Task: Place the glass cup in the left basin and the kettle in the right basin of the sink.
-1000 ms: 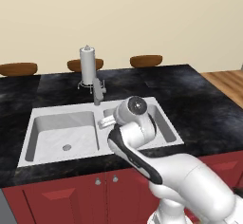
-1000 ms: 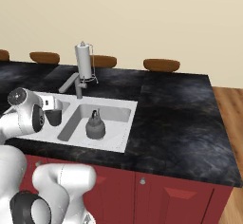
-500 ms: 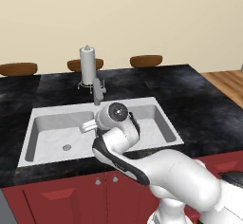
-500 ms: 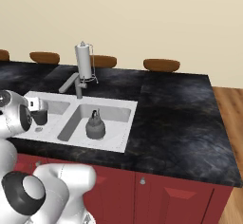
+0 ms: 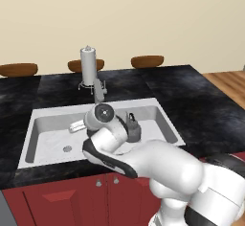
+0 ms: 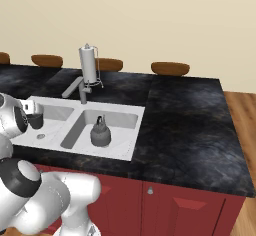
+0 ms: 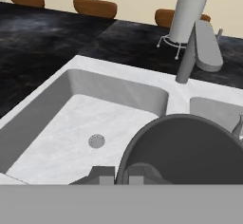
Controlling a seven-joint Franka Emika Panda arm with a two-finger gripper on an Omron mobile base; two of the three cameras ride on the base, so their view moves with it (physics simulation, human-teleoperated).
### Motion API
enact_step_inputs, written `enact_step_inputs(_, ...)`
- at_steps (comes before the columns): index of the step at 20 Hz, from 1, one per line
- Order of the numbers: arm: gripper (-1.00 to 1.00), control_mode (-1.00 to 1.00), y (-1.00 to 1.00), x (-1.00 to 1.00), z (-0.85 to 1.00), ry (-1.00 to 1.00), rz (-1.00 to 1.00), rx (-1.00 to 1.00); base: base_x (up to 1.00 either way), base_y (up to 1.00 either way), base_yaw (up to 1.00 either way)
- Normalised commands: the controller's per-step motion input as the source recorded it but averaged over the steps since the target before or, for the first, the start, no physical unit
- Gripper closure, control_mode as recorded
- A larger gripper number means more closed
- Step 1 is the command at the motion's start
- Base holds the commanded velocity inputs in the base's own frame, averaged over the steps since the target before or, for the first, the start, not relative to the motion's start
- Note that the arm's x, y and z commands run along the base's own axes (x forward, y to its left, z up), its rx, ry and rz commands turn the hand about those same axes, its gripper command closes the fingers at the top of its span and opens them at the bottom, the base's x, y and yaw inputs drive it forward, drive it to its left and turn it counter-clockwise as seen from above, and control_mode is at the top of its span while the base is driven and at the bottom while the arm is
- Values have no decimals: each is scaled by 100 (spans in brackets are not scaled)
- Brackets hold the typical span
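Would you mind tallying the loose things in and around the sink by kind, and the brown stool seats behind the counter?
Kettles: 1, the kettle in the right basin.
Cups: 1, a dark glass cup in the gripper over the left basin.
Paper-towel rolls: 1, the paper-towel roll behind the faucet.
Brown stool seats: 4.
Total: 7.

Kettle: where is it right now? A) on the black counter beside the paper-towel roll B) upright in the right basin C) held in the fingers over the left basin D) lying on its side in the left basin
B: the right base view shows the kettle standing upright on the floor of the right basin, apart from the arm, which is over the left basin.
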Motion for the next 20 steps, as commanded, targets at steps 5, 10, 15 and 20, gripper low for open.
enact_step_inputs(5, 100, -100, 23, 34, 0, 0, 0, 0, 0, 0, 0)
enact_step_inputs(10, 100, -100, 23, 27, -13, 0, 0, 0, 0, 0, 0)
enact_step_inputs(15, 100, -100, 23, 34, -22, 0, 0, 0, 0, 0, 0)
enact_step_inputs(20, 100, -100, 24, 30, -30, 0, 0, 0, 0, 0, 0)
